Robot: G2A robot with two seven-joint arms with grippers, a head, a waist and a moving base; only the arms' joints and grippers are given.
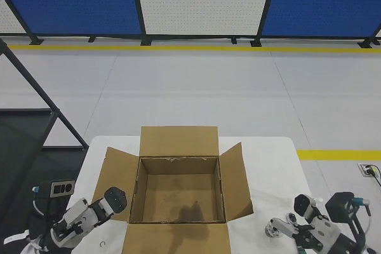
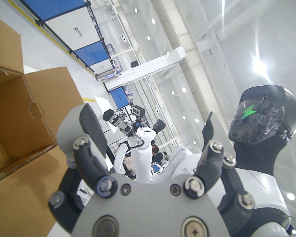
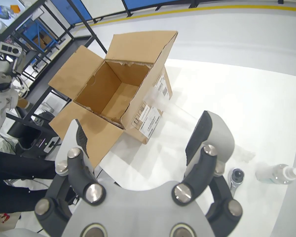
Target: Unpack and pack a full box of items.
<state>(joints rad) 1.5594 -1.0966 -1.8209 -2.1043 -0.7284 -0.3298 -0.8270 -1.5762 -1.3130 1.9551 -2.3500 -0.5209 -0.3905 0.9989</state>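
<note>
Box (image 1: 178,197) seems emptied, flaps spread; left gripper (image 2: 149,119) and right gripper (image 3: 141,124) both gape wide, holding nothing; next, repacking calls for grasping bottle (image 3: 273,175) or wrench (image 3: 237,175).

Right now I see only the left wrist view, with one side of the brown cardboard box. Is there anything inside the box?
Observer: No. In the top view the brown cardboard box stands open with its flaps spread, and its floor is bare.
Operator: Are any items outside it?
Observer: Yes. In the right wrist view a clear plastic bottle with a white cap rests on the white table, beside a silver metal ratchet head.
Operator: Is the right end effector holding something?
Observer: No, the right end effector is open and holds nothing.
</note>
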